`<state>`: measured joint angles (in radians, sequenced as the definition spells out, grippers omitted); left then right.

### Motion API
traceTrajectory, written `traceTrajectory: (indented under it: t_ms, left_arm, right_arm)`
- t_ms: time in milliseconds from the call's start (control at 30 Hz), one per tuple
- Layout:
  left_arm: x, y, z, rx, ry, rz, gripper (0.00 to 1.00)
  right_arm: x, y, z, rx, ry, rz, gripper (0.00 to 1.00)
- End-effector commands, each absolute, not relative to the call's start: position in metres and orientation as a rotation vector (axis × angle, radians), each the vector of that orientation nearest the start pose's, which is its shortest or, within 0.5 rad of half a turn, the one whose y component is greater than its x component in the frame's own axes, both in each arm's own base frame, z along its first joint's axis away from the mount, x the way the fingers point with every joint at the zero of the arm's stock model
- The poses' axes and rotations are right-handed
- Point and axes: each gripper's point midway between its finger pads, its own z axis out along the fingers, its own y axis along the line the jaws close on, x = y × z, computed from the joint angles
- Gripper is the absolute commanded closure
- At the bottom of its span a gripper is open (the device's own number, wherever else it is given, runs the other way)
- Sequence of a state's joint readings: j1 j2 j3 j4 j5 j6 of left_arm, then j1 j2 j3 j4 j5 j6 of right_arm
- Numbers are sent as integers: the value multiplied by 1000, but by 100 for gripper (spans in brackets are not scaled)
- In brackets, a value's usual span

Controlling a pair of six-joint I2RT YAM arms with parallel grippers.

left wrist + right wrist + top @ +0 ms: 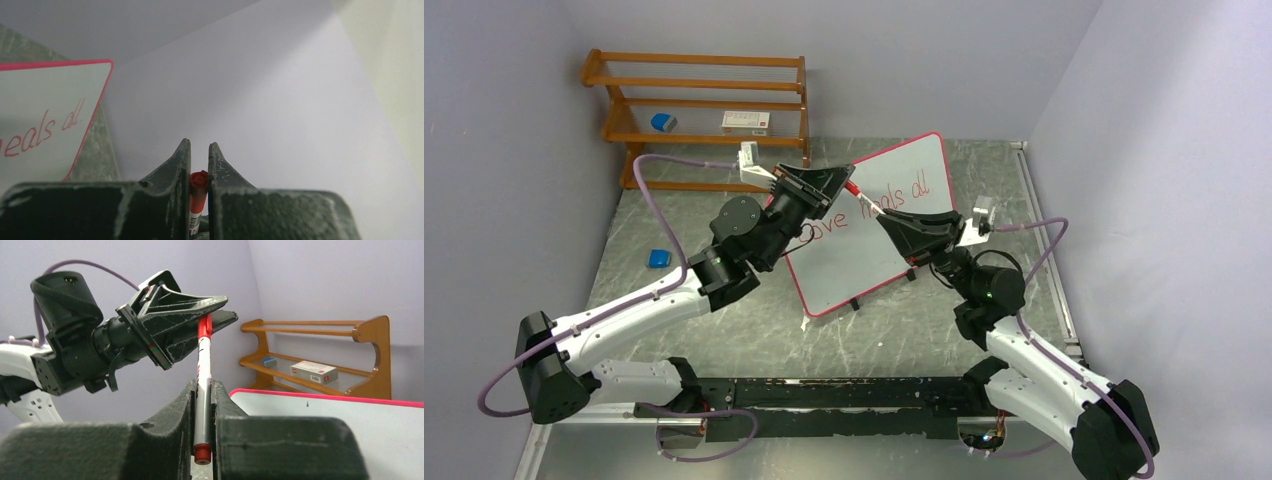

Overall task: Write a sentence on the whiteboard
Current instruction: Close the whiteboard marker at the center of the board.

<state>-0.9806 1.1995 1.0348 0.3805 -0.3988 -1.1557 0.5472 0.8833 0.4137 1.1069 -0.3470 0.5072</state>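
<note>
red marker (862,199) gripped at opposite ends by left pincer (848,180) and right pincer (886,222)

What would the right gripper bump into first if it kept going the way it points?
Most likely the left gripper, close ahead and gripping the far end of the red marker both hold.

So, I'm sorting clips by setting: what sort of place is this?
Probably a robot lab test cell: plain walls box in a marbled table, two arms are bolted at its near edge, with a whiteboard and a wooden rack as props.
</note>
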Motion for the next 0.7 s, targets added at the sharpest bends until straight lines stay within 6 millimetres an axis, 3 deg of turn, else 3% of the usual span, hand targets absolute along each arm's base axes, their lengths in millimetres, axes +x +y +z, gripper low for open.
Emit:
traceTrajectory:
  t_ms: [0,200,433,667]
  left_arm:
    - [170,-411,353,-83,1775,-1678,95]
    - [167,-409,344,-110,1760,-1696,95]
    - [194,-379,362,-166,1678,-1550,95]
    - [242,-338,384,-200,1609,-1385,68]
  right_arm:
    - [234,225,392,-242,990,1175,100]
    - [232,224,396,-241,981,1177,100]
    - [231,223,382,-249,1040,1163,100]
    - [232,220,366,-270,1109,1101,100]
